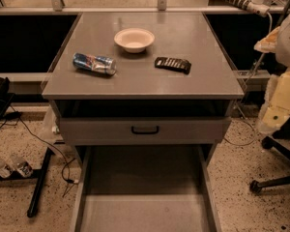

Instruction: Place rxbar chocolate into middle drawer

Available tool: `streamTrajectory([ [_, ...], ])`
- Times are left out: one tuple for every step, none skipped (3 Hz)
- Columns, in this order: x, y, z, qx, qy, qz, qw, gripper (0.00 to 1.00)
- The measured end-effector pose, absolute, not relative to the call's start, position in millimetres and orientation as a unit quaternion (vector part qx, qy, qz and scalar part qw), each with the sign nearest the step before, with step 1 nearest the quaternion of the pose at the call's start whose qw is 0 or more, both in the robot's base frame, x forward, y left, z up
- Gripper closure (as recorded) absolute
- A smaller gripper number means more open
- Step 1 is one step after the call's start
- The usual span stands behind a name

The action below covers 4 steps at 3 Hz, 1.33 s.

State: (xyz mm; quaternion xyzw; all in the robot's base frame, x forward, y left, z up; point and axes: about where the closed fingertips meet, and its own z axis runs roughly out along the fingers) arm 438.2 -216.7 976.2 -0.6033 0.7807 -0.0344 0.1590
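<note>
On cabinet top (135, 80): 1 rxbar chocolate (172, 64), 1 bowl (134, 39), 1 can (94, 63) | gripper partly in view at right edge, open

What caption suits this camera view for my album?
Rxbar chocolate lies on cabinet top by bowl and can; middle drawer open below; gripper partly in view.

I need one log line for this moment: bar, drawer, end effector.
bar: on cabinet top, right of bowl | drawer: pulled out, floor bare | end effector: partly in view | step: bar not yet picked

Cabinet top (203, 79), bowl (134, 39), crushed can (94, 63), rxbar chocolate (172, 64)
</note>
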Motion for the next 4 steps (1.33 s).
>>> streamTrajectory([
  [455.3,-216.9,972.6,-0.602,0.779,-0.037,0.169,0.0],
  [455.5,-216.7,972.6,-0.602,0.779,-0.037,0.17,0.0],
  [473.6,-201.0,969.5,-0.614,0.765,-0.035,0.188,0.0],
  [515.2,-176.5,964.2,-0.627,0.75,-0.023,0.212,0.0],
])
